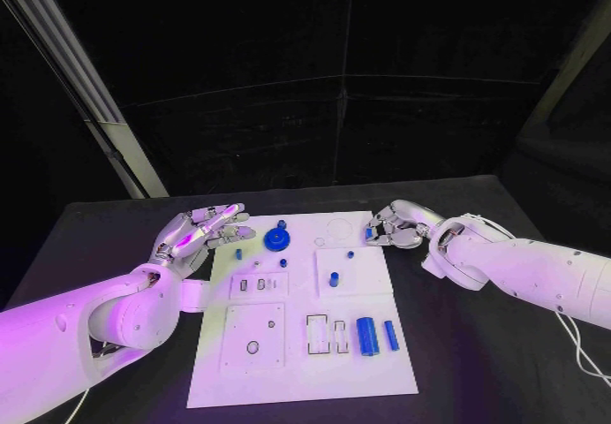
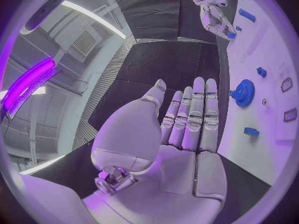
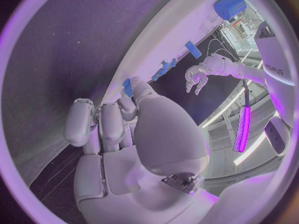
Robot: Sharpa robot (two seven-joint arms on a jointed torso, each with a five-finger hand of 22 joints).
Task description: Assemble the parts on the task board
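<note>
Blue part between right-hand fingers.

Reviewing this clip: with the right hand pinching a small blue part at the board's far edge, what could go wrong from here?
1. The right hand holds the blue part only between fingertips, so it could slip or tilt before seating.
2. The left hand hovers open near the blue gear; a sweep inward could knock it or the small pegs beside it.
3. The fingers hide much of the part, so misalignment may go unnoticed.

Left robot hand hovers palm sideways, fingers straight and apart, holding nothing. Right robot hand has fingers curled, pinching a small blue part.
</note>
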